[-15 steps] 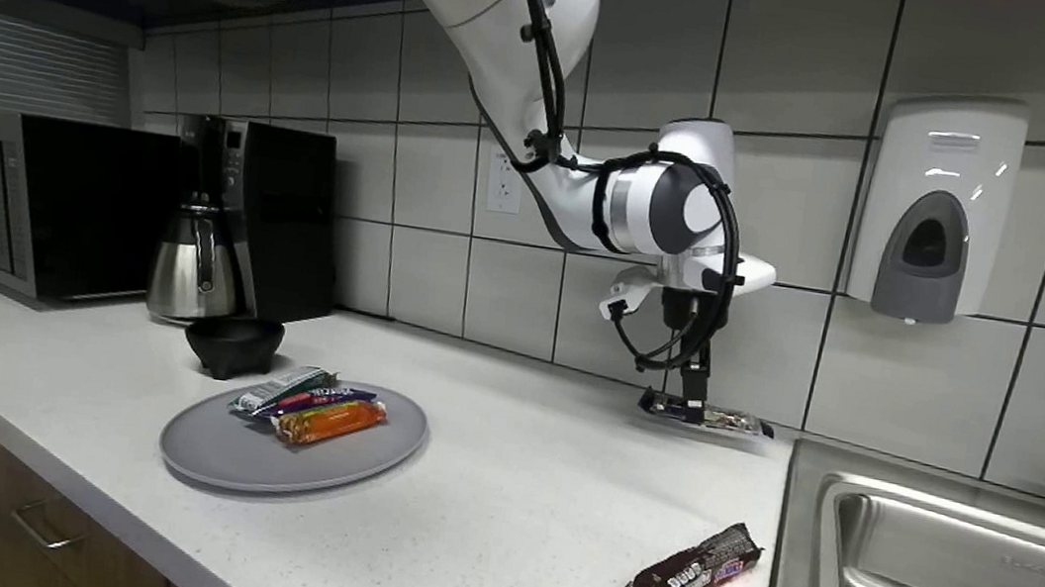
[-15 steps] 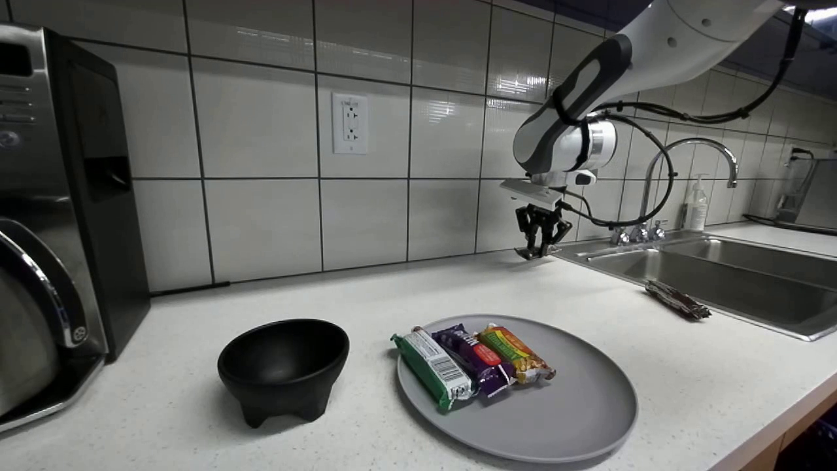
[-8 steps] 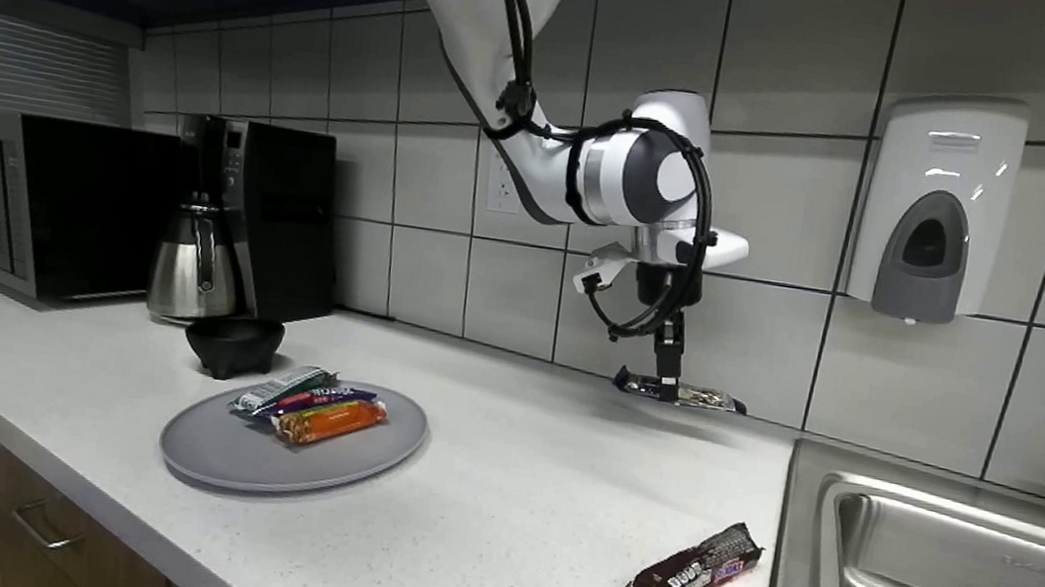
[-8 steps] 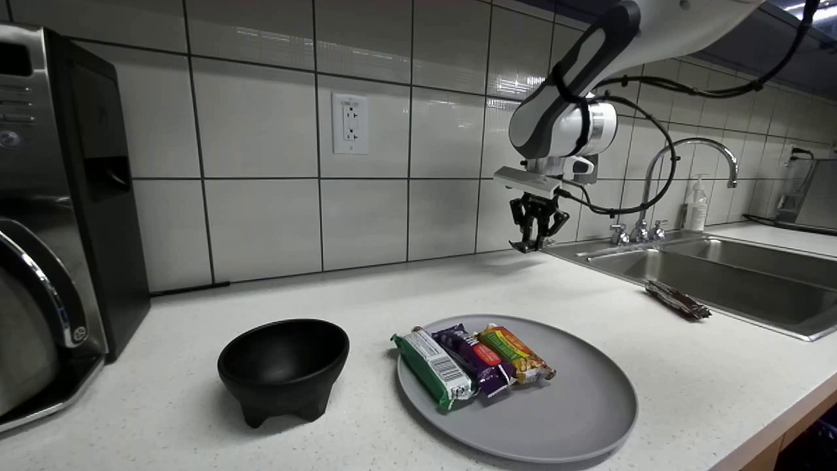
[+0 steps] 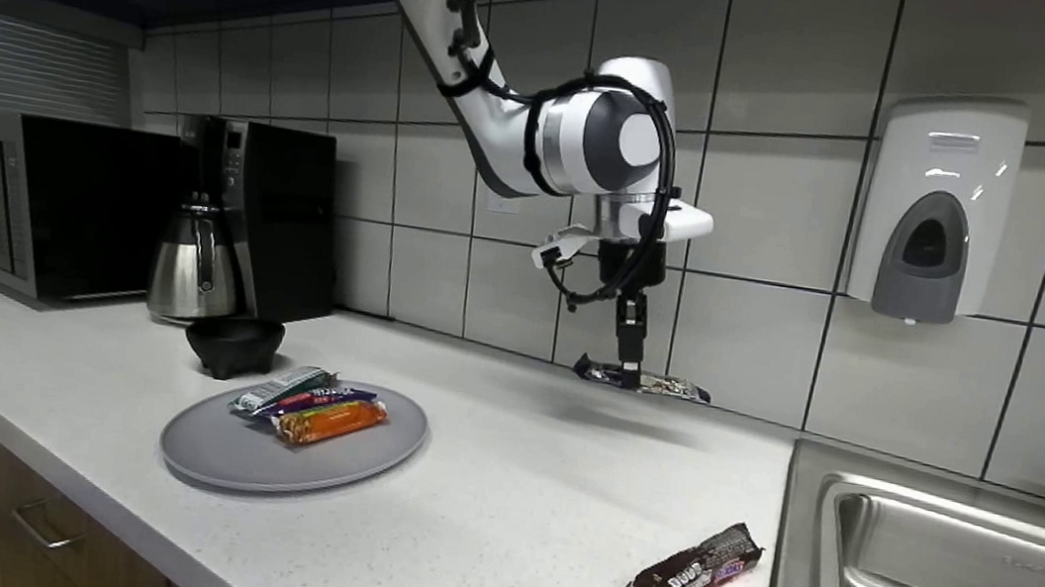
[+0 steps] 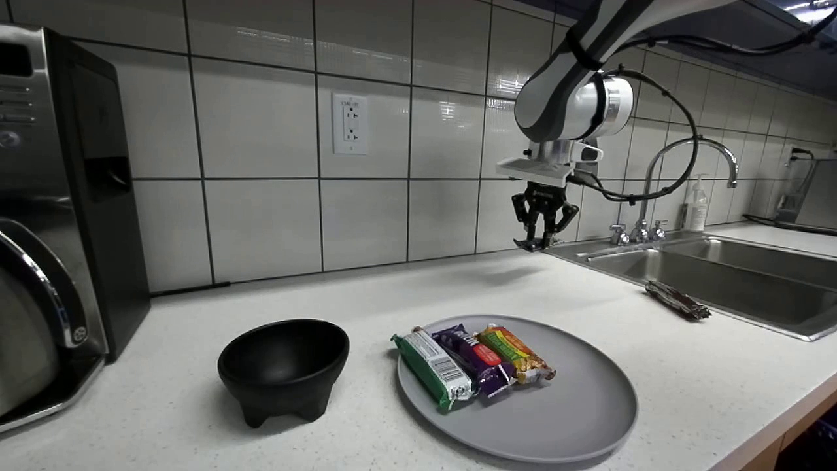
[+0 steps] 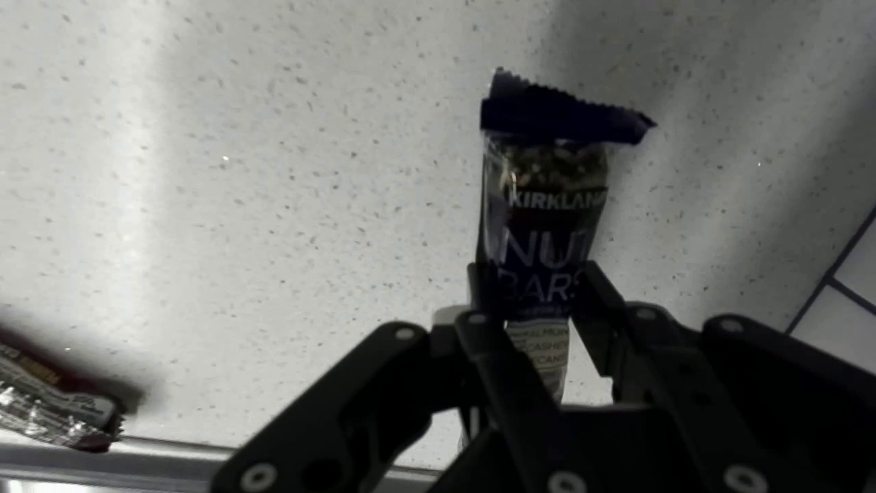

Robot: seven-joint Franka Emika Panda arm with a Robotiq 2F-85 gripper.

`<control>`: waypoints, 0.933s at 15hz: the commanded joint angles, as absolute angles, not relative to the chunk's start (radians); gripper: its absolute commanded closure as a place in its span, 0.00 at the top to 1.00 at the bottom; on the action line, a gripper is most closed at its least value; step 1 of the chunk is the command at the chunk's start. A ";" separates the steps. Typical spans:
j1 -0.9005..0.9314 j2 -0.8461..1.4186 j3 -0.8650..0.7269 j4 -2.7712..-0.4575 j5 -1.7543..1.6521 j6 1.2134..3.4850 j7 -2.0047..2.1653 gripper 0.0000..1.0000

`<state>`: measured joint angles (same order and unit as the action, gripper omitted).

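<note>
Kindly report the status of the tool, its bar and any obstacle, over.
Tool shut on nut bar. Held above counter, not touching. No obstacle seen against it; brown wrapped bar beside sink.

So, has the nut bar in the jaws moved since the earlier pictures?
Yes. In an exterior view, the nut bar has shifted toward the picture's left, farther from the sink, and hangs higher above the counter.
</note>
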<state>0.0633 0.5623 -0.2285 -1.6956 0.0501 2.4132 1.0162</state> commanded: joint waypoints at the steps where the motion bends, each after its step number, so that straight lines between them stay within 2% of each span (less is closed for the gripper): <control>1: 0.078 0.428 -0.215 -1.856 0.010 2.423 1.015 0.08; 14: 0.105 0.240 -0.135 -2.081 -0.065 2.408 1.006 0.08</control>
